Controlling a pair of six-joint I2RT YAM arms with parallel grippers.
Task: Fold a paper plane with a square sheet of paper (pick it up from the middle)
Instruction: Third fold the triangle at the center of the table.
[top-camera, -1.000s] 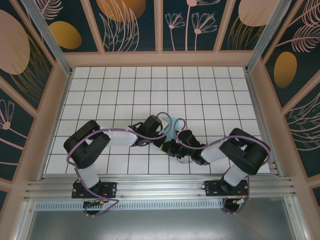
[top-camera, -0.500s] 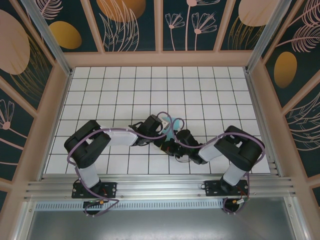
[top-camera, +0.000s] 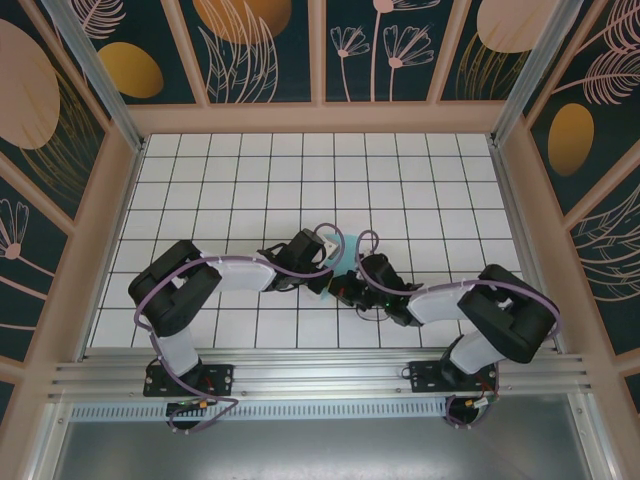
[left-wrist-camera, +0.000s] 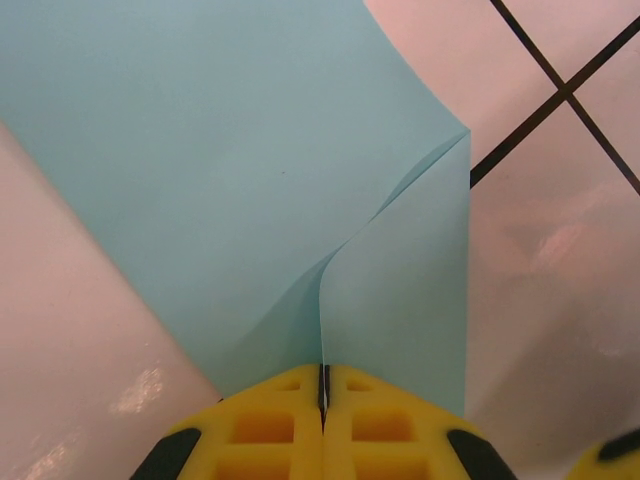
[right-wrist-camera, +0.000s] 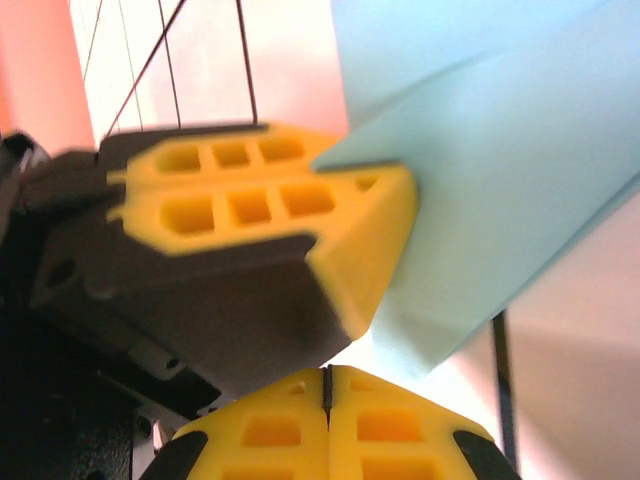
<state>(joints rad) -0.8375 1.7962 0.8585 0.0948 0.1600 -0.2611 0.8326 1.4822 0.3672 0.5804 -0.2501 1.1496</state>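
The white tiled table (top-camera: 250, 170) lies bare along its far rows and down both sides, so the open room sits toward the back wall and the 2 side walls. The arms crowd the middle of the near rows, close to the aluminium rail (top-camera: 320, 375) at the front edge. Wooden posts frame the cell, and the dark teal panels (top-camera: 260, 50) between them carry pale plant shapes. The sheet of paper (left-wrist-camera: 230, 150) is on the tiles in the centre, between the 2 wrists. It is light turquoise, with 1 layer curling over another along a soft fold. The left gripper (left-wrist-camera: 323, 385) has its yellow pads pressed together on the paper's near edge, and the sheet fans upward from that pinch. The right gripper (right-wrist-camera: 327, 395) also has its pads together, just beside the left one. The paper's lower corner ends just beside their tips, and I cannot tell whether any paper is caught between them. Compared with 1 second ago, the right arm's elbow has swung out toward the right wall and nearer the rail, and its forearm now lies flatter. The left arm has kept its pose and the paper sits in the same spot.
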